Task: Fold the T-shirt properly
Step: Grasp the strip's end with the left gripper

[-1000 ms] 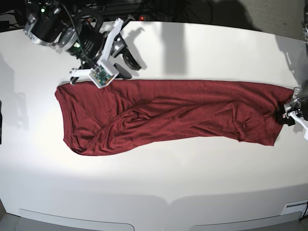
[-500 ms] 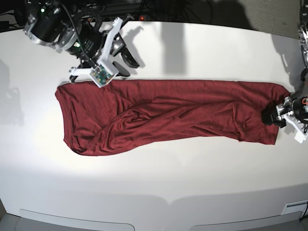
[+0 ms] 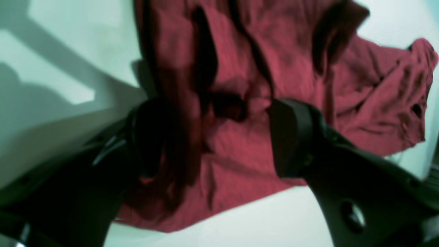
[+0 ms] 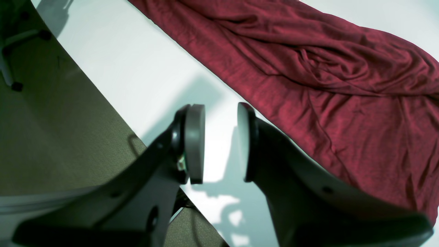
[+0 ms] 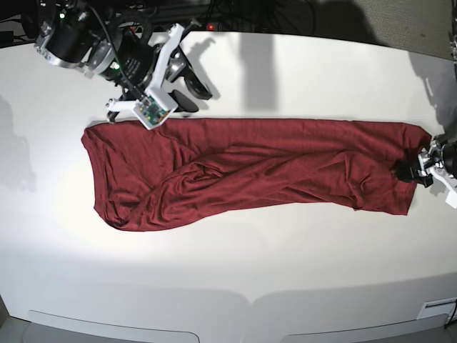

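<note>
The T-shirt point(image 5: 250, 171) is dark red and lies wrinkled in a long band across the white table, bunched in folds towards its left end. My left gripper point(image 5: 412, 170) is at the shirt's right end. In the left wrist view this left gripper point(image 3: 219, 116) stands open, its black fingers point(image 3: 291, 137) wide apart and straddling rumpled T-shirt point(image 3: 240, 51) fabric. My right gripper point(image 5: 187, 87) hovers just behind the shirt's far left edge. In the right wrist view the right gripper point(image 4: 219, 116) is open over bare table, nothing between its grey pads point(image 4: 195, 144), with the T-shirt point(image 4: 343, 85) to its right.
The white table point(image 5: 235, 271) stretches out in front of the shirt. Dark cables point(image 5: 235, 14) run along its back edge. The right wrist view shows the table's edge, with brown carpet point(image 4: 68, 137) and a chair caster point(image 4: 15, 85) beyond it.
My left gripper moved in over the shirt's right end, then drew back a little. The right arm stayed almost still.
</note>
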`<state>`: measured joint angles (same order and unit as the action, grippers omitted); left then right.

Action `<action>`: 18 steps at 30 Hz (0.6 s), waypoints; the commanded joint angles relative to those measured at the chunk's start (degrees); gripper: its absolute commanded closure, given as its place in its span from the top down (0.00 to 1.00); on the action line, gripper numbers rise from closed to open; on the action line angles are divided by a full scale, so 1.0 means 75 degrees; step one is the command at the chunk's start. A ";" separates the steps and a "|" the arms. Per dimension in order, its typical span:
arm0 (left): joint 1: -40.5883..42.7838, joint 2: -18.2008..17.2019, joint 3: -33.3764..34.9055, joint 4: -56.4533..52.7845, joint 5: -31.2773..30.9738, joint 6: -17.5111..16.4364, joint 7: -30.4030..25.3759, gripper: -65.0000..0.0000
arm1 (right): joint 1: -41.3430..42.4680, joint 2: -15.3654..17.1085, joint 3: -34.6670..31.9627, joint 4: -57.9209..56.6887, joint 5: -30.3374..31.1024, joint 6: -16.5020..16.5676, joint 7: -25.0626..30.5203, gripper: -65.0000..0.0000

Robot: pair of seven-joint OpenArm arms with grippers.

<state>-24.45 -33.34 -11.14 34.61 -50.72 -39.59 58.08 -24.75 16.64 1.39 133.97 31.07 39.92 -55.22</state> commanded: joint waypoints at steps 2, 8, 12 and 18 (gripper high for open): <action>-0.0163 -0.0079 -0.0017 0.0085 -0.0020 -0.0054 -0.0157 0.69 | 0.0015 0.0023 0.0017 0.0137 0.0117 0.0010 0.0096 0.25; -0.0163 0.0181 -0.0017 0.0085 -0.0125 -0.0054 -0.0093 0.69 | 0.0015 0.0023 0.0017 0.0137 0.0117 0.0010 0.0099 0.25; -0.0166 0.0309 -0.0017 0.0085 -0.0125 -0.0054 -0.0090 0.69 | 0.0015 0.0023 0.0017 0.0137 0.0117 0.0010 0.0096 0.25; -0.0166 0.0274 -0.0017 0.0085 -0.0125 -0.0054 -0.0090 0.67 | 0.0015 0.0023 0.0017 0.0137 0.0117 0.0010 0.0099 0.25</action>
<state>-24.62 -30.15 -11.16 34.65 -51.92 -39.64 57.14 -24.77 16.64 1.39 133.97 31.07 39.92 -55.61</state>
